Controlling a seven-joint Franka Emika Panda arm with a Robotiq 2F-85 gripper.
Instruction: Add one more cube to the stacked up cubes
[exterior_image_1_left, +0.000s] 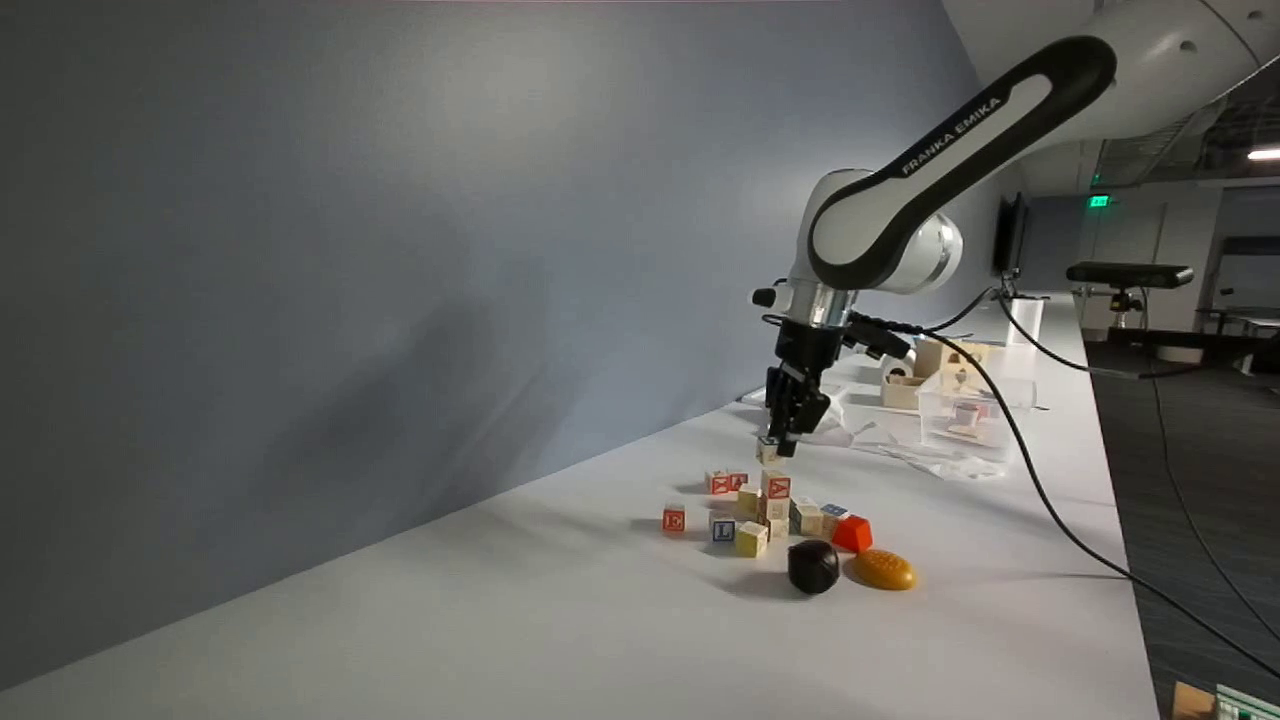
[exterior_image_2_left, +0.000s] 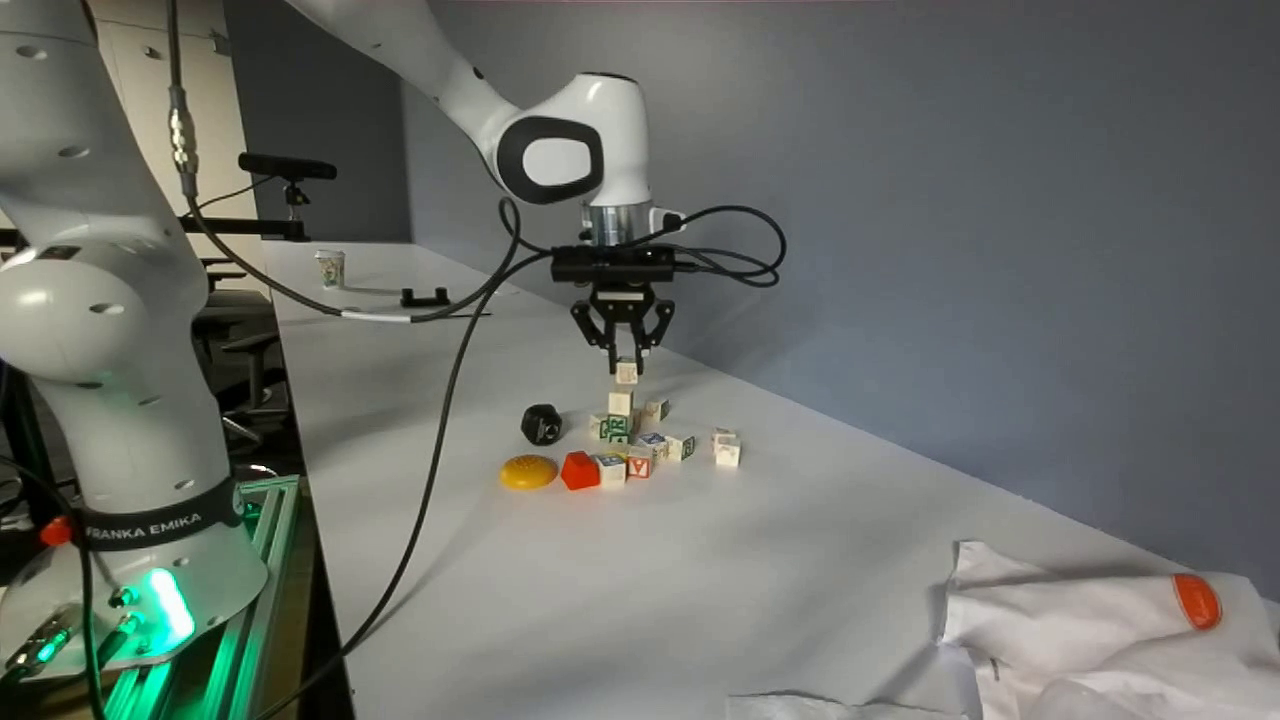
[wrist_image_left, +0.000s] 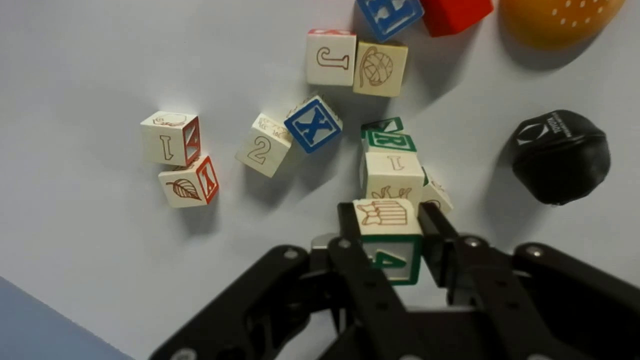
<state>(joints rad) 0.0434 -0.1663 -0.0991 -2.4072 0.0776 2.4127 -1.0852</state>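
Observation:
The stacked up cubes form a short column on the table in both exterior views (exterior_image_1_left: 776, 488) (exterior_image_2_left: 620, 404). In the wrist view the stack (wrist_image_left: 394, 169) shows a pale top cube and a green R face below. My gripper (exterior_image_1_left: 781, 446) is shut on a pale wooden cube (wrist_image_left: 395, 257) with a green 4 on one face. The held cube also shows in both exterior views (exterior_image_1_left: 767, 453) (exterior_image_2_left: 626, 375), apart from and above the stack's top. The fingers press on two opposite sides of the held cube. In the wrist view it hides part of the stack's near side.
Loose letter cubes (exterior_image_1_left: 722, 528) (wrist_image_left: 331, 59) lie close around the stack. A black ball (exterior_image_1_left: 813, 567), a flat orange piece (exterior_image_1_left: 884, 570) and a red block (exterior_image_1_left: 853, 533) lie near it. A grey wall (exterior_image_1_left: 450, 250) runs along the table. A clear bin (exterior_image_1_left: 965, 415) stands farther back.

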